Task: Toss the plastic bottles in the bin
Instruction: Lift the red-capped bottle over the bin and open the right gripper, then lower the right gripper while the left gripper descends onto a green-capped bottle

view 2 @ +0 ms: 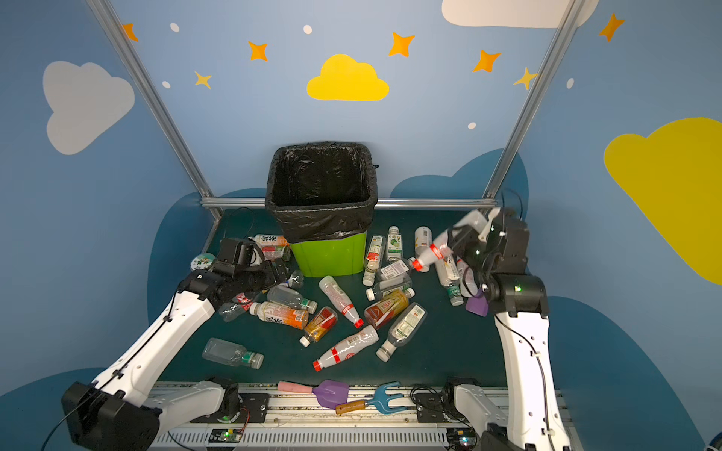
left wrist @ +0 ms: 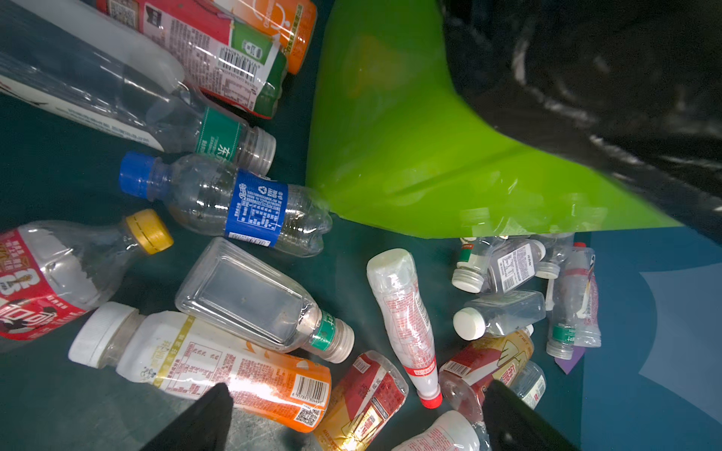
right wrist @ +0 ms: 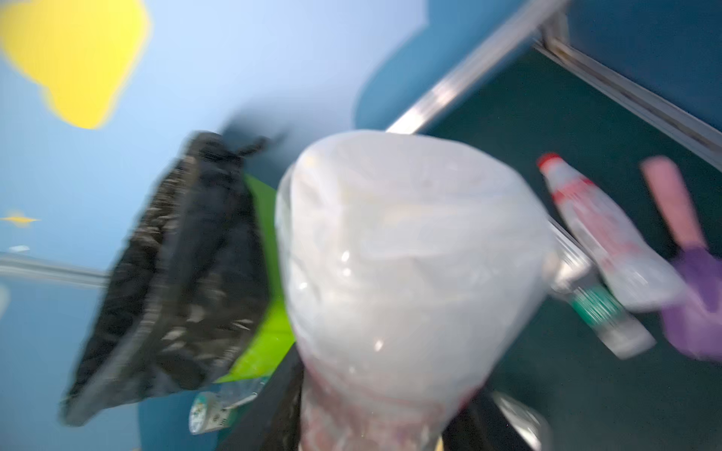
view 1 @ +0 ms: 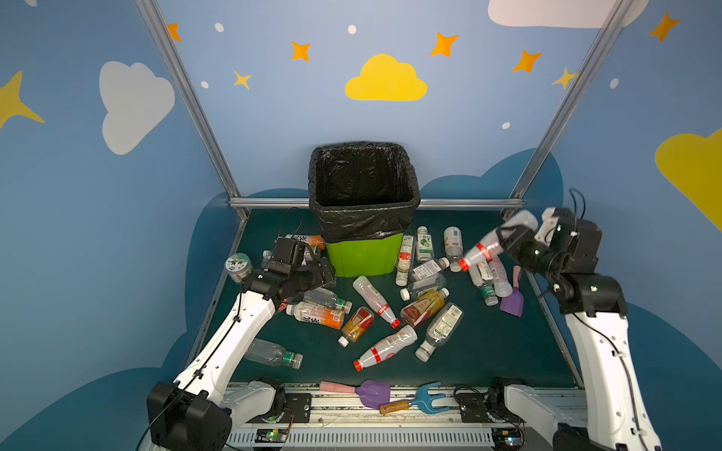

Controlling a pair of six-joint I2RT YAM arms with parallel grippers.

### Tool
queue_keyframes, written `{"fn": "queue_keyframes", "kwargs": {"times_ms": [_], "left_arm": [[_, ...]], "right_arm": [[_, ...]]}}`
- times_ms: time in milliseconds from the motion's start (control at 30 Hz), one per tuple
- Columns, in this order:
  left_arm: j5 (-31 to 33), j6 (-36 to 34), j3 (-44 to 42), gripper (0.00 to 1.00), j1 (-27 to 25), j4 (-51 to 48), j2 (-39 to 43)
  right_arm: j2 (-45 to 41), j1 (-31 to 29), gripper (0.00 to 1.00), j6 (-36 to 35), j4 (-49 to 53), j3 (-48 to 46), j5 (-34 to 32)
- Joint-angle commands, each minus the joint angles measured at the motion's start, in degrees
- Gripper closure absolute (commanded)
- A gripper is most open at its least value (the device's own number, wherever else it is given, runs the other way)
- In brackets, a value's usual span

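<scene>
At the back of the dark table [view 1: 488,351], the bin [view 1: 363,255] is seen upright, its black bag folded over the rim. Just left of its base, the left gripper [view 1: 326,273] is held low, fingers spread wide above lying bottles. On the right, the right gripper [view 1: 508,238] is held clear of the table, pinching a white red-capped bottle [view 1: 483,250], cap tilted down. The other plastic bottles [view 1: 373,296] are seen scattered before and beside the bin.
</scene>
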State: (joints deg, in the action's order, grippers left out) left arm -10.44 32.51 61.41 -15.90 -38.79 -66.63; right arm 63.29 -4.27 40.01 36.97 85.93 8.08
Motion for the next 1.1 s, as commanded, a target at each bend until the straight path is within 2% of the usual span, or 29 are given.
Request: {"fn": "queue_keyframes", "kwargs": {"times_ms": [0,67,133,200,233,300,367,433,467,567,633,833,933,1067], "left_arm": [[1.2,-1.4,1.7,0.0,0.6,-2.3,0.1],[1.2,-1.4,2.1,0.0,0.8,-2.7,0.1],[1.3,-1.2,2.3,0.0,1.0,-3.2,0.3],[1.3,-0.9,2.7,0.0,1.1,-3.9,0.6],[1.4,-0.7,2.9,0.0,1.3,-4.2,0.8],[1.6,-0.6,3.2,0.0,1.5,-5.3,1.4],[2.6,-0.6,3.2,0.0,1.8,-6.7,2.6],[4.5,-0.6,2.7,0.0,2.2,-8.2,4.3],[5.4,-0.6,2.4,0.0,2.5,-8.8,5.2],[7.4,-0.4,1.2,0.0,4.2,-10.5,7.4],[7.9,-0.3,0.9,0.0,5.6,-11.7,8.1],[8.0,1.4,-1.4,0.02,10.6,-13.8,8.3],[6.1,2.3,-2.5,0.01,13.8,-15.8,7.4],[2.2,3.4,-5.0,0.0,18.0,-17.5,7.0]], "right_arm": [[10.7,-7.9,0.51,-1.5,-9.2,13.7,-0.5],[22.2,-13.3,0.5,-2.4,-9.4,28.3,0.7],[34.5,-17.6,0.47,-4.4,-5.1,45.9,1.0],[50.3,-20.5,0.37,-5.0,2.8,71.3,2.9],[57.5,-20.6,0.29,-3.7,6.2,83.1,3.7],[63.8,-19.1,0.19,-0.6,10.6,93.9,4.0],[61.8,-16.9,0.18,-0.2,12.8,91.1,5.0],[54.7,-15.2,0.17,-3.1,11.9,80.2,5.6],[49.0,-14.5,0.17,-4.1,8.4,71.1,5.6],[30.8,-13.0,0.18,-3.9,-10.9,39.5,3.9],[21.5,-11.5,0.19,-4.6,-16.9,26.0,2.5],[8.4,-6.8,0.22,-12.6,-6.1,13.0,2.6],[6.0,-6.0,0.22,-15.9,1.2,9.4,3.8],[5.6,-6.0,0.25,-17.5,6.9,3.4,9.7]]}}
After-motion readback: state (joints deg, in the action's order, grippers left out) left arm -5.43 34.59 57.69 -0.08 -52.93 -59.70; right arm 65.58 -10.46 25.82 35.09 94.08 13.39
